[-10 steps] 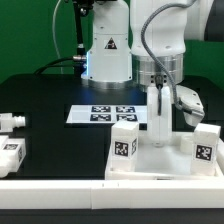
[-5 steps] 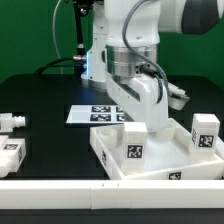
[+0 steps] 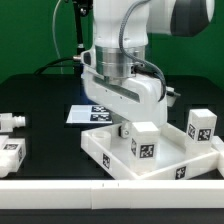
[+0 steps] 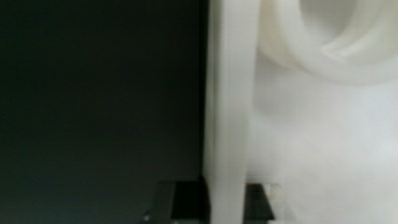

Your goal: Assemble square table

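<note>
Two tagged legs (image 3: 143,143) stand upright in the square table top (image 3: 105,158), which sits askew, near and right of centre. My gripper (image 3: 126,126) is clamped fully onto its far rim wall. I'd swivel it slowly, keeping it flat on the black work surface (image 3: 50,150); two loose legs (image 3: 10,152) lie near left.

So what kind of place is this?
Probably a robot lab: a robot arm reaches over a black table, the white tray and legs carry printed tags, and a marker board lies flat nearby.
</note>
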Motion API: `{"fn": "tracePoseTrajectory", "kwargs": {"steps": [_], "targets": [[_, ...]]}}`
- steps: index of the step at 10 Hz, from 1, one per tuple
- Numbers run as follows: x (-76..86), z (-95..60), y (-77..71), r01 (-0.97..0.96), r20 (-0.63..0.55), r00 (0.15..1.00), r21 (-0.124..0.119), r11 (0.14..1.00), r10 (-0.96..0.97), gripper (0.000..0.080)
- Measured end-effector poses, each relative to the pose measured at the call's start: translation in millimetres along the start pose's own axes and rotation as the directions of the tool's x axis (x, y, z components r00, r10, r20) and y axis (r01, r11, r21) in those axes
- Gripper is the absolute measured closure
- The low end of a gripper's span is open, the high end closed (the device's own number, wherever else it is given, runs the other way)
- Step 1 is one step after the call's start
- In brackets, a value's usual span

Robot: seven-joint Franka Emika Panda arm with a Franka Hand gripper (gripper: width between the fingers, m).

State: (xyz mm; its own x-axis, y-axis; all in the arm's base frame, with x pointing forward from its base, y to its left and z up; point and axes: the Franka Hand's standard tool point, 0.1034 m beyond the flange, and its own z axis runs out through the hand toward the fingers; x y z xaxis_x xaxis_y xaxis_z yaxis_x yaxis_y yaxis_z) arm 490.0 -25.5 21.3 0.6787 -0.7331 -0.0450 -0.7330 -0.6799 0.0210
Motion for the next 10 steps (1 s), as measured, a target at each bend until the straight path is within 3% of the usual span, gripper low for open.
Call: {"fn": "tracePoseTrajectory", "kwargs": {"steps": [2, 6, 8, 10], "targets": [[20.2, -6.9, -6.4, 0.240, -0.015, 0.971, -0.007, 0.971, -0.240, 0.0752], [21.3, -4.4, 0.2, 0.487, -0.005, 0.873, -0.031, 0.873, -0.487, 0.0752], [46.1, -10.5, -6.1, 0.717, -0.021, 0.696, -0.044, 0.696, -0.718, 0.0752], [50.5, -12.8, -29.4, 0.871, -0.026, 0.486, -0.059, 0.487, -0.873, 0.0752]]}}
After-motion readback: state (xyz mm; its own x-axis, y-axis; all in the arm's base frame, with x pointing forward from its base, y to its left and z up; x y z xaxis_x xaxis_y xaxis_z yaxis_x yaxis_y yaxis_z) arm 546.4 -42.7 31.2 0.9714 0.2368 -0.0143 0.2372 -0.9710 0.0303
